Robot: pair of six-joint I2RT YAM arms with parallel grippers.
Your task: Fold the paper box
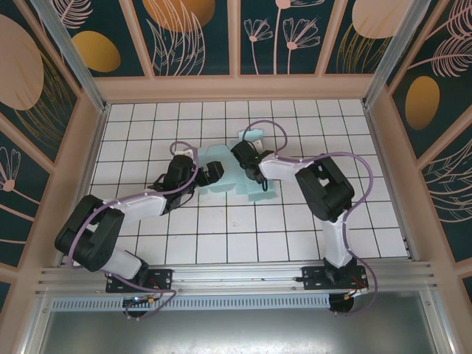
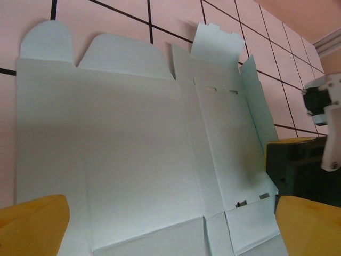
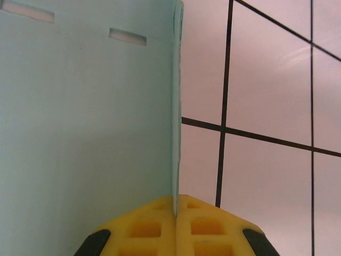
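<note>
Hovering low over the box (image 1: 259, 190), your left pincer (image 2: 170, 213) stood wide open, yellow fingers (image 2: 37, 226) spread above the sheet and gripping nothing; your right pincer (image 3: 176, 216) was clamped on the thin edge of one side panel, holding it upright off the table (image 1: 221, 243); the box itself lay mid-table between the two arms, mostly flat and creased, rounded flaps at its far edge in the left wrist view; by my read, the step in hand was raising the walls along their creases; to do it well, you wanted the right pincer holding its panel square to the base with no pulling, since thin card buckles easily; the left pincer should come down on the opposite long panel, pinch only its edge, and swing it up about the fold line rather than drag the sheet across the tiles; keep the base flat, or the tabs would likely miss their slots (image 2: 205, 88); as for writing, none to read; plain mint-blue card, no brand, no label.
</note>
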